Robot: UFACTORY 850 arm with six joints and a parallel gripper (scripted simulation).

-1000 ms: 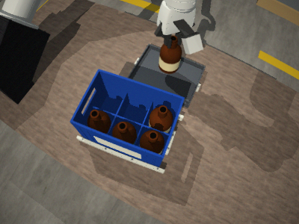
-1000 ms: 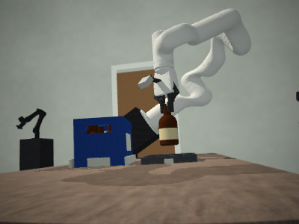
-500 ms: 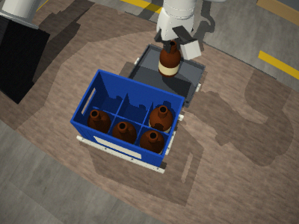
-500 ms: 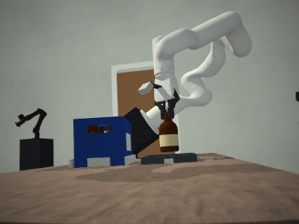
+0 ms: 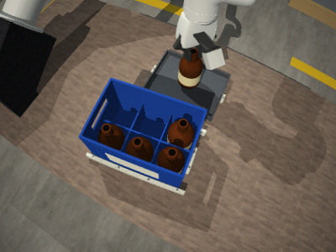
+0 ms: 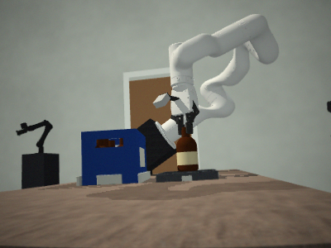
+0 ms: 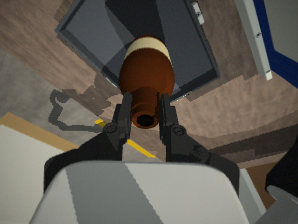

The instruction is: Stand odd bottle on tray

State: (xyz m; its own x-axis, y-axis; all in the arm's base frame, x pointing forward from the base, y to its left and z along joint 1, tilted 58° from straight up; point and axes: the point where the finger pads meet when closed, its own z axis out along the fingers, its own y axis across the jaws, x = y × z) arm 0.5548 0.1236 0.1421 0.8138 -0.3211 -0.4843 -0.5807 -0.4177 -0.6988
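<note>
Gripper (image 5: 191, 54) (image 6: 184, 125) (image 7: 146, 103) pointing down around bottle neck (image 5: 193, 53) (image 6: 185, 131) (image 7: 145, 104)

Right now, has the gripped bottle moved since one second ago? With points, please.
Yes: the gripped bottle (image 5: 190, 70) (image 6: 187, 154) (image 7: 147, 72) has come down toward the tray (image 5: 168, 89) (image 6: 165, 177) (image 7: 80, 37) in the exterior view.
</note>
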